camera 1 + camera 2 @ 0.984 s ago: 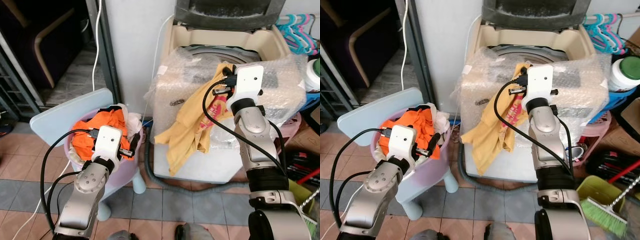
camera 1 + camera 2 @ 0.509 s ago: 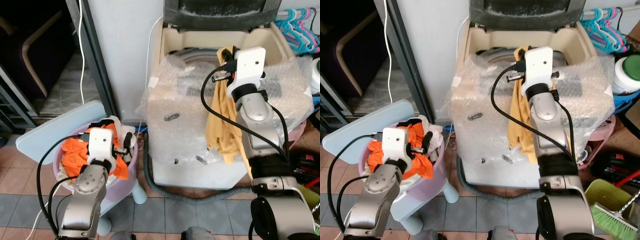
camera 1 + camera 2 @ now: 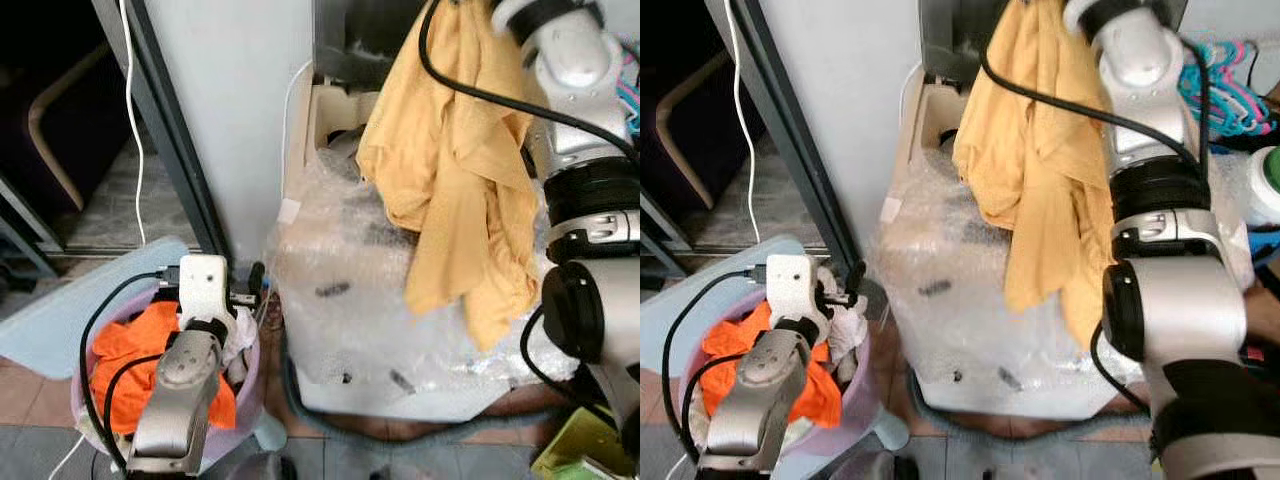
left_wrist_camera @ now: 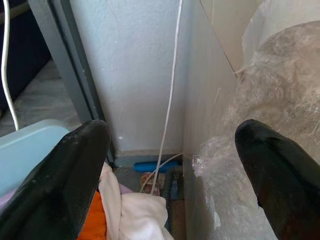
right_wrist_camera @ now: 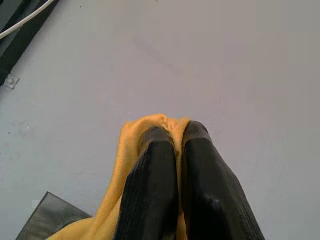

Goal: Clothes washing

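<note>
- Washing machine (image 3: 400, 330): biggest thing here, from centre out to 3 o'clock in the head views. Its body is wrapped in bubble wrap (image 3: 340, 270). The tub opening (image 3: 335, 145) shows just under the raised dark lid, at about 12 o'clock.
- Yellow shirt (image 3: 455, 170): the piece being loaded. It hangs from 12 o'clock down to about 4 o'clock, draped in front of the machine's top and right side. The bottom hem is well below the tub rim.
- Right arm (image 3: 1140, 90): raised high at 1 o'clock. In its wrist view the right gripper (image 5: 172, 137) has both fingers pressed together on a bunched fold of the yellow shirt, with pale wall behind.
- Pink basket (image 3: 245, 400): at 7 o'clock, on a light blue stool (image 3: 60, 320). It holds an orange garment (image 3: 130, 350) and white cloth (image 3: 240, 335).
- Left gripper (image 4: 172, 165): hovers over the basket's edge beside the machine. Its fingers are spread wide, with nothing between them.
- Risks, as I judge them:
  - The hold is on one small fold, so a quick swing could pull the cloth free and drop it outside the tub.
  - The low hem may drag on the bubble wrap or catch on the rim, leaving the shirt half in, half out.
  - The shirt blocks the view of the opening, so the release could land short.
  - The right arm's black cable (image 3: 470, 85) runs across the cloth and might snag it.
</note>
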